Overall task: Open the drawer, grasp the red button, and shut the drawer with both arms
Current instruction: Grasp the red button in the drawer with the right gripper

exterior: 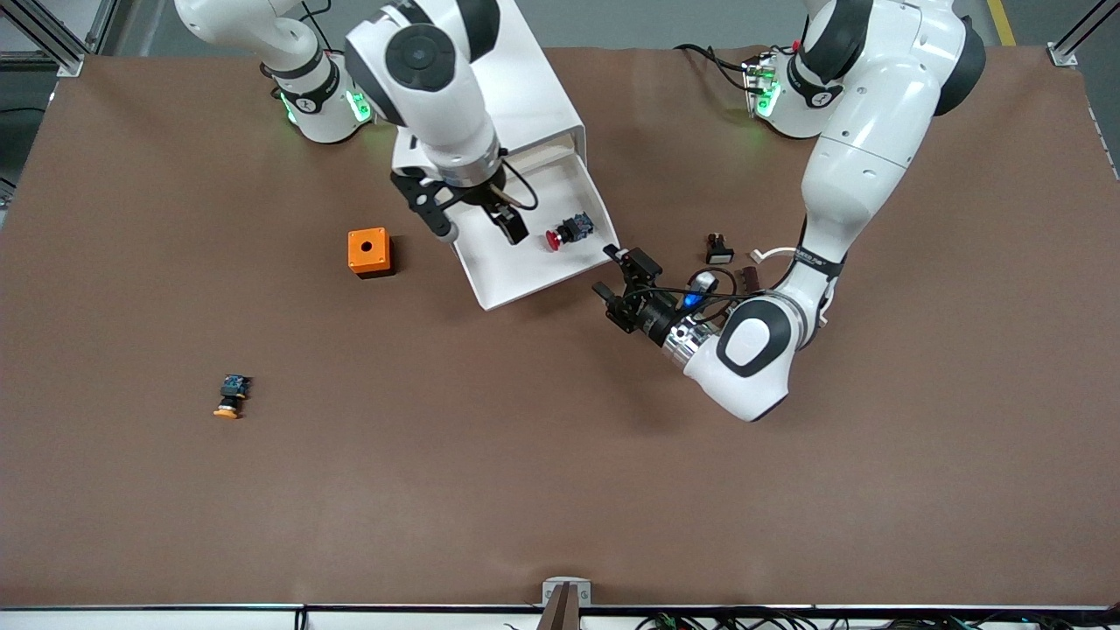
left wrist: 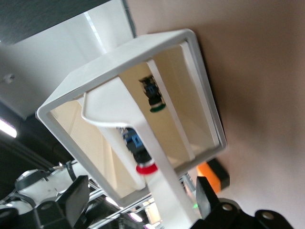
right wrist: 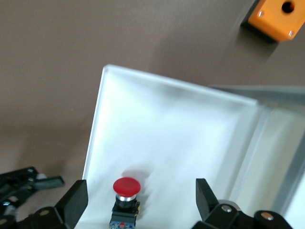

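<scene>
The white drawer (exterior: 512,273) stands pulled out of its cabinet (exterior: 534,96). In it lies the button (exterior: 567,230), with a red cap and a dark body. My right gripper (exterior: 479,229) hangs open over the drawer beside the button. The right wrist view has the button (right wrist: 126,193) on the drawer floor (right wrist: 181,124), between that gripper's (right wrist: 141,202) spread fingers. My left gripper (exterior: 612,271) is open at the drawer's front corner. In the left wrist view its (left wrist: 140,205) fingers stand apart on either side of the white handle (left wrist: 114,112), with the red cap (left wrist: 146,168) showing past it.
An orange box (exterior: 369,252) with a hole sits beside the drawer toward the right arm's end. An orange-yellow-capped button (exterior: 231,395) lies nearer the front camera. A black button with a white face (exterior: 719,249) and small parts (exterior: 752,276) lie by the left arm.
</scene>
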### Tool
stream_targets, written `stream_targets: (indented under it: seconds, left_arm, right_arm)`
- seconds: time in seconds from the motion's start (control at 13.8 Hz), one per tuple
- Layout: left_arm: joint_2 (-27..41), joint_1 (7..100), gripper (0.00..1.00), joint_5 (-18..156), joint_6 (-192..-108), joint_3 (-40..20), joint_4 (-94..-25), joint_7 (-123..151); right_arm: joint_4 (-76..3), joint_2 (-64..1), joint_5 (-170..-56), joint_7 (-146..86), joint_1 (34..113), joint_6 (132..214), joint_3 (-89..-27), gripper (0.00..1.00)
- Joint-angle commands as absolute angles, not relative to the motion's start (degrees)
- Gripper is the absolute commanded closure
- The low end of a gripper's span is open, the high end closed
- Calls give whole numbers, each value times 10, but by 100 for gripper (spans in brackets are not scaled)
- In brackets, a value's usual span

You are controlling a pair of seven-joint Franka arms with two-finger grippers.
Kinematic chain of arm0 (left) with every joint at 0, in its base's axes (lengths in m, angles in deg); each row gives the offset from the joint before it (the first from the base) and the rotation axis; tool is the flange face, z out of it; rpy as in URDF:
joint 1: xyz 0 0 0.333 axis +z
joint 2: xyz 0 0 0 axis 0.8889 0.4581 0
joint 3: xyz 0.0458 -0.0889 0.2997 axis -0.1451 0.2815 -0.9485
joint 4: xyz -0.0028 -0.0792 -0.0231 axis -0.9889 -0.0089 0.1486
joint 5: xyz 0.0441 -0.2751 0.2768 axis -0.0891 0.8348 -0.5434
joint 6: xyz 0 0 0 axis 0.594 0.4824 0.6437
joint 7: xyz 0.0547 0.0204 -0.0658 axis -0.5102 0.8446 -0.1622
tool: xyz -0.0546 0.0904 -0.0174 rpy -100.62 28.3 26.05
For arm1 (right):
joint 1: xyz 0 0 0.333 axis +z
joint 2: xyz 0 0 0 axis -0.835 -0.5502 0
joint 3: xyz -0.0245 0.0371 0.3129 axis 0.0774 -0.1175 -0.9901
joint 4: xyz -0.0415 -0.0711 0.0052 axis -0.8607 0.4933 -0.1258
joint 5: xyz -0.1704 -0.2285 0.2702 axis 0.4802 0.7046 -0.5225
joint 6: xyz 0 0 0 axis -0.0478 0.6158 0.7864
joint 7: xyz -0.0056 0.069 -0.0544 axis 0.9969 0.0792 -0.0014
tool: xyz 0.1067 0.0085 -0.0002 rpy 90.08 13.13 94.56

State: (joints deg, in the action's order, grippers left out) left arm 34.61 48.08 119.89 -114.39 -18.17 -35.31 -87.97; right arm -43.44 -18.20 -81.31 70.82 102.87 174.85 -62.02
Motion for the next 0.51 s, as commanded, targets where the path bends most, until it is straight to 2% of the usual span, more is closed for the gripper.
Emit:
stream_targets:
  seconds: [0.0, 0.43]
  left_arm:
    - [350, 477, 1, 1204, -1142, -216, -315, -765]
    - [333, 417, 1, 1161, -1161, -324, -270, -503]
  right_arm:
    - [-426, -214, -787, 782, 1066, 1778, -611, 0]
    - [-362, -307, -765, 855, 1101, 1781, -611, 3]
